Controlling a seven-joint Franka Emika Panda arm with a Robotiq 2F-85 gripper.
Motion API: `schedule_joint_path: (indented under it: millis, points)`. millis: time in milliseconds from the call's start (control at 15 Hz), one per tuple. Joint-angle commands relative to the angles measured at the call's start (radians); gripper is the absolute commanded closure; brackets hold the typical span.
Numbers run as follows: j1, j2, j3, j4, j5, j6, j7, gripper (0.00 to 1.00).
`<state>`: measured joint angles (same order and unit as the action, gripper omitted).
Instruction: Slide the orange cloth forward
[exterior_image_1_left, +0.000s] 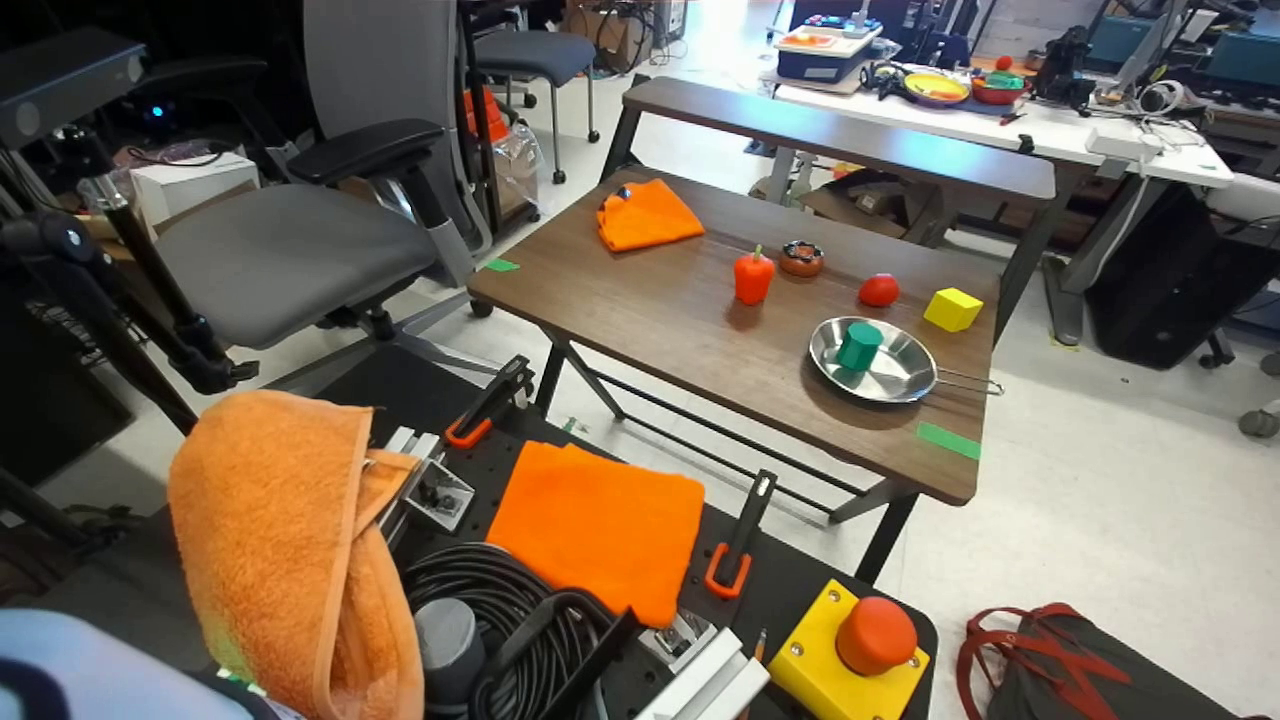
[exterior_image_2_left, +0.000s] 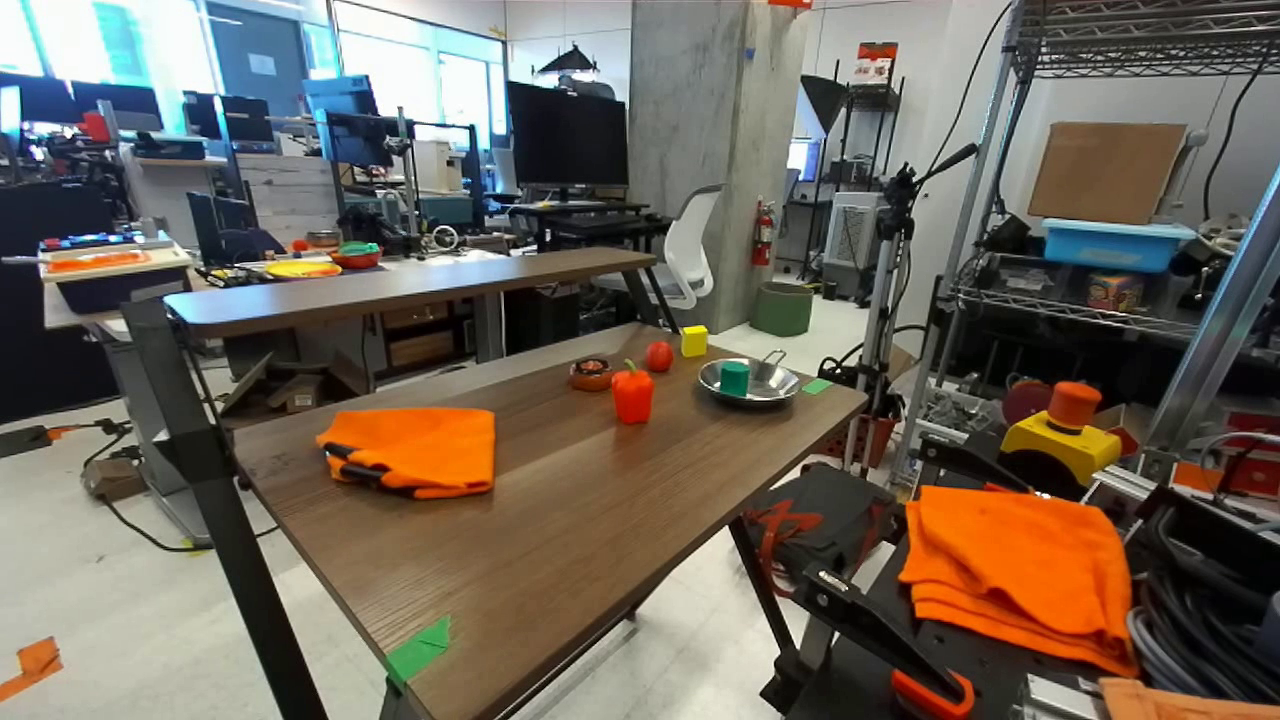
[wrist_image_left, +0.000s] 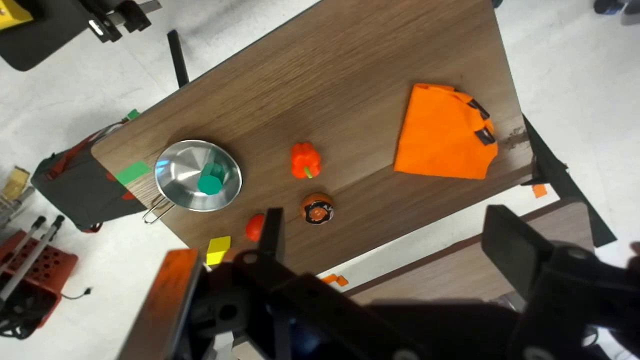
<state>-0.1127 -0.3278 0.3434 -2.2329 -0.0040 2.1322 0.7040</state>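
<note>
A folded orange cloth lies flat on the brown wooden table, near one end, in both exterior views. Dark patches show along one of its edges. In the wrist view the cloth is at the upper right. My gripper shows at the bottom of the wrist view. Its two black fingers are wide apart with nothing between them. It is above the table and apart from the cloth. The gripper does not show in either exterior view.
On the table are an orange-red pepper, an orange-brown round object, a red ball-like object, a yellow block and a steel pan holding a green block. A raised shelf runs along one long side.
</note>
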Motion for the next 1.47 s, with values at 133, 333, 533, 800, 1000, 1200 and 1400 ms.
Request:
schedule_joint_path:
  millis: [133,333,533,800,1000,1200,1400]
  points:
    - [0.054,0.352,-0.068,0.289,-0.086,0.053,0.263,0.00]
    - [0.114,0.525,-0.138,0.418,-0.139,0.075,0.390,0.00]
    - [0.187,0.673,-0.213,0.536,-0.157,0.052,0.475,0.00]
    - [0.275,0.850,-0.278,0.688,-0.119,0.014,0.535,0.00]
    - [0.325,0.950,-0.304,0.778,-0.105,0.019,0.580,0.00]
    - [0.364,1.039,-0.329,0.858,-0.109,0.014,0.620,0.00]
    - [0.372,1.124,-0.335,0.937,-0.074,-0.020,0.658,0.00]
